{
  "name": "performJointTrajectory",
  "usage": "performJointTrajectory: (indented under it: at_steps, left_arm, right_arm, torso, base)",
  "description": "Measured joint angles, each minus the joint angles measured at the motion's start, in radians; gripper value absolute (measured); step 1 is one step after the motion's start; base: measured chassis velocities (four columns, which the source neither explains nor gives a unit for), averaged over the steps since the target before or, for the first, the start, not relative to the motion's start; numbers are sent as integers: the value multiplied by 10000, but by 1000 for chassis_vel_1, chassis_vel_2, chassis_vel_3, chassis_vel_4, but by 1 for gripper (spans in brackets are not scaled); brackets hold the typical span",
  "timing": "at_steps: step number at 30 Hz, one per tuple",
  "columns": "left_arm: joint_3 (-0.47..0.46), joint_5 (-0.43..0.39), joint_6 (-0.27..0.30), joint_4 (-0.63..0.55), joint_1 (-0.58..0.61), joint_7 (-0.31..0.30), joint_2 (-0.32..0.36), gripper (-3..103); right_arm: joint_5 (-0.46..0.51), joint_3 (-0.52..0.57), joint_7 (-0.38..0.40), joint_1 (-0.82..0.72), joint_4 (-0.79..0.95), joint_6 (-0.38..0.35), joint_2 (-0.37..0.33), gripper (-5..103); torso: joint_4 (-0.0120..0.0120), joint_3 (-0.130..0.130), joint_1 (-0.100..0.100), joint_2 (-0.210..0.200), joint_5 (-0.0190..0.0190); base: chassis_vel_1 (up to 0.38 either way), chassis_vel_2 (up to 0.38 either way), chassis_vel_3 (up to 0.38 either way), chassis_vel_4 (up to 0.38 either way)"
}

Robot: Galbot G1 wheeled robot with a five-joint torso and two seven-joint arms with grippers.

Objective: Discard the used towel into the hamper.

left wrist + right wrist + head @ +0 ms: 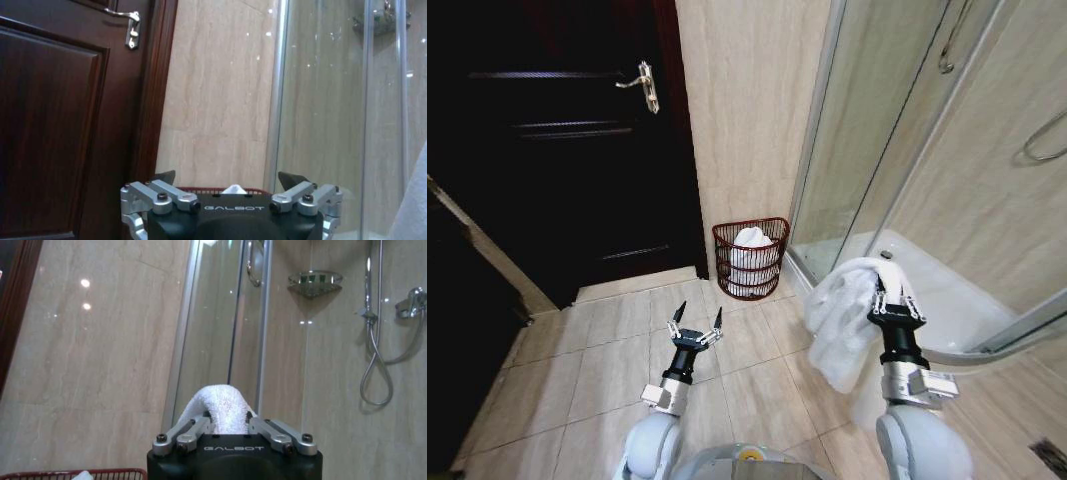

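A tiled bathroom seen from the robot's head, looking down at a beige floor (607, 350). In the centre of the frame, against the foot of a pale tiled wall (747, 100), stands the hamper (750, 258), a small round dark red wire basket with see-through sides; something white already lies inside it, probably another towel, though the weave hides its shape. In the lower right of the frame, the right gripper (895, 290) is raised with its fingers clamped on the used towel (837, 320), a white terry cloth that drapes over the fingertips and hangs down to the left of the arm. The right wrist view shows a fold of the towel (220, 412) pinched between the two fingers, with the hamper's red rim (73, 473) at the lower left corner. The towel is well apart from the hamper, to its lower right in the head view. In the lower centre-left, the left gripper (697, 325) hovers over the floor with its fingers spread apart, holding nothing. A dark wooden door (557, 150) fills the upper left, and a glass shower enclosure (897, 130) takes up the upper right.
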Motion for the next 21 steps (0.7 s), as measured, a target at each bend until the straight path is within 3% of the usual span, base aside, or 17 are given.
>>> performJointTrajectory:
  at_steps: [21]
  left_arm:
    - [295,318,334,106,-34,-353,61,100]
  right_arm:
    - [-185,-245,-150,69,-44,-47,-56,15]
  torso:
    - [-1,1,1,0,1]
  base:
    - [-86,119,119,-87]
